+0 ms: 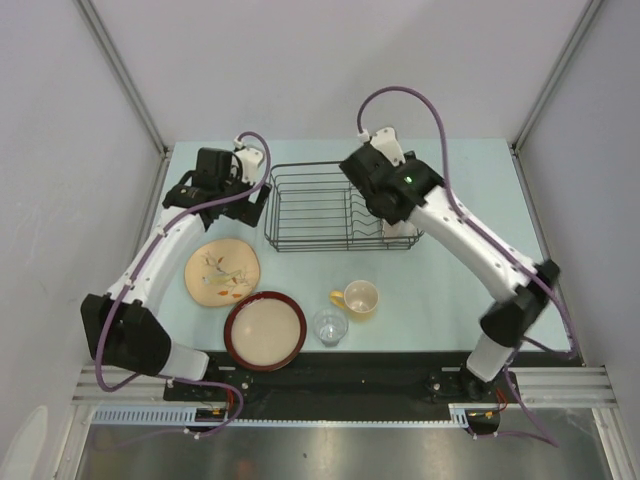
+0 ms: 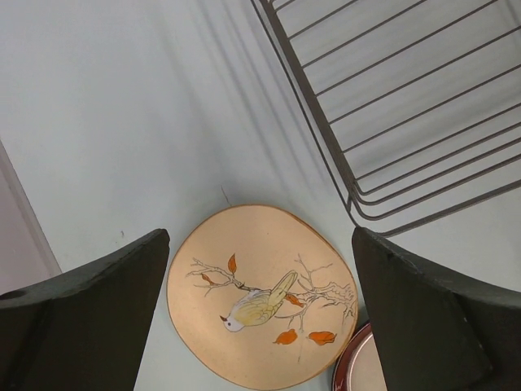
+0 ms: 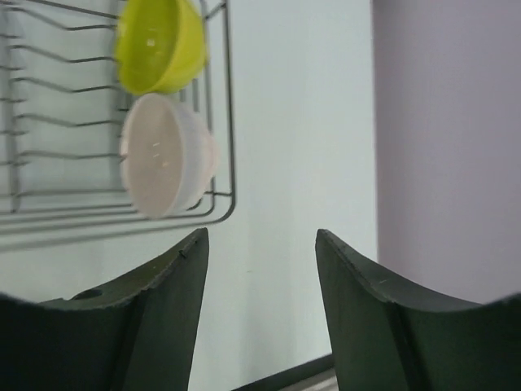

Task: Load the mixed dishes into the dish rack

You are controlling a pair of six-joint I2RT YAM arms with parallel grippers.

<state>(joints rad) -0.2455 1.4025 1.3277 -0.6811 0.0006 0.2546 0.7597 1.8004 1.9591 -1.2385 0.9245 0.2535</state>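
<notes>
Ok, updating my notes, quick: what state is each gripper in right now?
Left gripper: open, holding nothing.
Right gripper: open, holding nothing.

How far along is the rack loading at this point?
Done: the lime green bowl and small pale bowl sit in the dish rack. In hand: nothing; the left fingers and right fingers are both open and empty. Left on the table: the floral plate, red-rimmed dish, clear glass and yellow mug.

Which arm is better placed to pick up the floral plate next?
Left. The left pincer, open, frames the floral plate on its side; the right pincer is off at the dish rack's right end.
</notes>
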